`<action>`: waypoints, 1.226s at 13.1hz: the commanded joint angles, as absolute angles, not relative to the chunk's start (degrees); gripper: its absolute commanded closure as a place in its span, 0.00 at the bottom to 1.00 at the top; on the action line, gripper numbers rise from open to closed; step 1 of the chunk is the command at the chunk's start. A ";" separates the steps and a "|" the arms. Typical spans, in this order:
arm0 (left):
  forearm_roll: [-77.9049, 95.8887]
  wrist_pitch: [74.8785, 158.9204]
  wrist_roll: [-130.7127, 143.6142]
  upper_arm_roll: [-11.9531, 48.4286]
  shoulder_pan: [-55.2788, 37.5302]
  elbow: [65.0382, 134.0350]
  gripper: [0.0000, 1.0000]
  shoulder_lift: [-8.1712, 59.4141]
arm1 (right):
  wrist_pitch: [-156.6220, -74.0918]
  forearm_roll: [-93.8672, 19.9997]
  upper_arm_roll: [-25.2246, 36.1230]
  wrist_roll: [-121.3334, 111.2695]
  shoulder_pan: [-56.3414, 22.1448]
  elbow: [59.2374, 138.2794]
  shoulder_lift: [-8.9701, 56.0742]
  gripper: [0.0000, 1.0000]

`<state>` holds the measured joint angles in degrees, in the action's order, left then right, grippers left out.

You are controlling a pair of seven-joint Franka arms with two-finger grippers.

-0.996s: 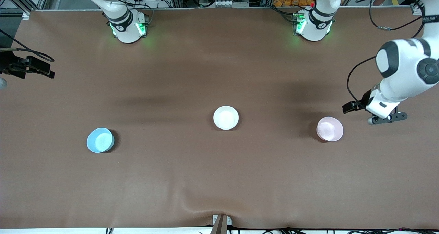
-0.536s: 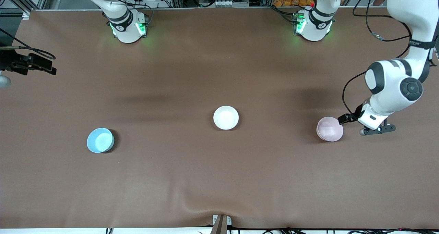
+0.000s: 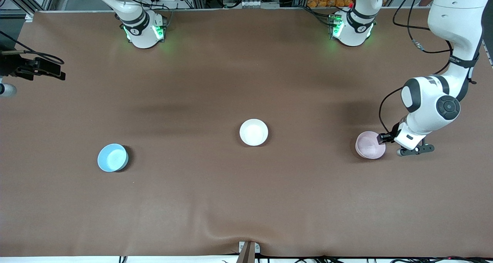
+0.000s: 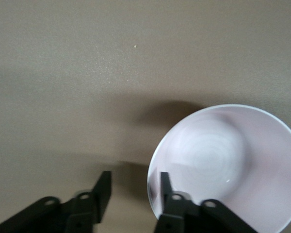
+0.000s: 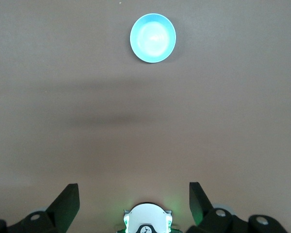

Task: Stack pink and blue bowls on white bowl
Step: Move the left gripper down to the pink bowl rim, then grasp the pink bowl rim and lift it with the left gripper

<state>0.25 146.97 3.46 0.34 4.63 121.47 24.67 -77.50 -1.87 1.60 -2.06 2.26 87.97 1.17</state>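
Note:
The pale pink bowl [image 3: 369, 144] sits upright toward the left arm's end of the table. My left gripper [image 3: 386, 140] is low at the bowl's rim and half open, closing. In the left wrist view the gripper [image 4: 133, 183] straddles the rim of the pink bowl [image 4: 228, 160], with one finger [image 4: 164, 188] inside and the other [image 4: 104, 188] outside. The white bowl [image 3: 254, 132] sits mid-table. The sky blue bowl [image 3: 112, 157] sits toward the right arm's end and shows in the right wrist view [image 5: 153, 38]. My right gripper [image 3: 32, 68] hangs high over that end, open and empty [image 5: 133, 189].
The brown table cover [image 3: 246, 201] has a small ridge at its front edge near a clamp [image 3: 247, 249]. The two arm bases [image 3: 143, 31] [image 3: 352, 28] stand along the farthest edge. Cables and equipment lie past that edge.
My left arm has swung in and down toward the pink bowl, from beside it to its rim. The right gripper has drifted slightly. The bowls have not moved.

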 commanded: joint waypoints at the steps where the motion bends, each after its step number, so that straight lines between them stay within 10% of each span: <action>1: 0.88 147.57 3.52 0.79 4.92 120.85 1.00 25.14 | -78.13 -1.67 1.67 -1.23 2.55 88.51 0.26 0.00; 7: 0.88 141.88 3.16 3.07 4.92 120.76 1.00 19.09 | -78.58 -2.11 1.67 -1.23 2.29 88.50 0.53 0.00; 16: 1.05 125.60 18.95 25.10 4.13 109.53 1.00 13.44 | -77.26 -2.02 1.76 -1.93 2.55 88.42 0.53 0.00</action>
